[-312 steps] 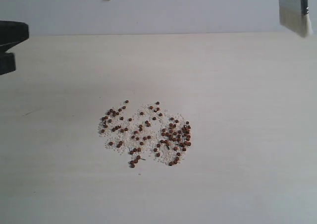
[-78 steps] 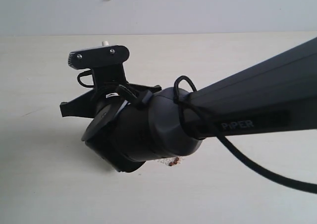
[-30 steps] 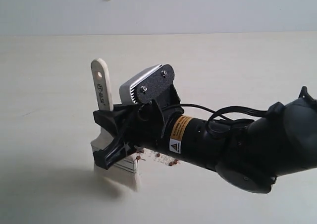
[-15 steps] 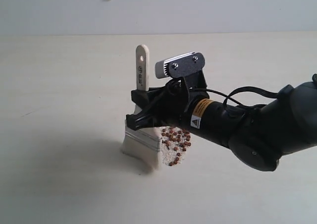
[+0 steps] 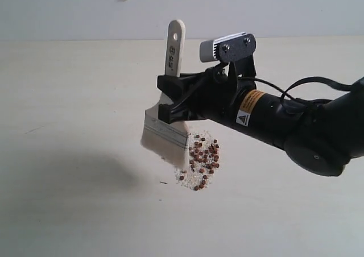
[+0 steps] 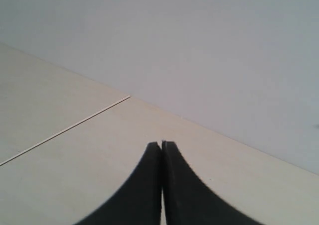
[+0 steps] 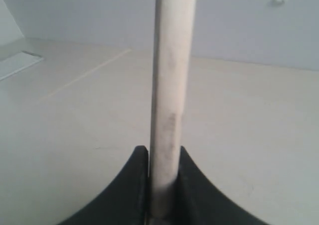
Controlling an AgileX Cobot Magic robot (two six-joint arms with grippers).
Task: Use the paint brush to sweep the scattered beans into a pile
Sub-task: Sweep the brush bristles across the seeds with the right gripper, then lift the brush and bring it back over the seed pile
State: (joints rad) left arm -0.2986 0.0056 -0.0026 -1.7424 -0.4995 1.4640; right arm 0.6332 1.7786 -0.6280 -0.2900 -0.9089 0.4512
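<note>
Most of the exterior view is pale tabletop [image 5: 68, 98], with a grey wall [image 5: 85, 9] along its 12 o'clock edge. One black arm, the right arm [image 5: 307, 135], reaches in from 3 o'clock toward the middle. It carries a yellow warning label [image 5: 248, 106] and a silver-fronted wrist camera [image 5: 227, 46].

The right gripper [image 5: 166, 100] is clamped on the paint brush [image 5: 165, 135], with a black finger pressed to each side of the pale wooden handle. The right wrist view shows the same hold [image 7: 163, 158]. The handle rises toward 12 o'clock, its hole at the top end. The metal band and whitish bristles slant down toward 6 o'clock. The lower corner of the bristles reaches the 9 o'clock edge of the beans [image 5: 202, 160]. It is held clear of the tabletop.

The reddish-brown beans lie in one tight cluster on a patch of whitish crumbs, just toward 5 o'clock from the view's centre and under the gripper. A few sit a little loose at the cluster's 7 o'clock side.

The left gripper [image 6: 161, 145] shows only in its own wrist view. Its two dark fingers meet tip to tip with nothing between them, above bare tabletop near the wall.
</note>
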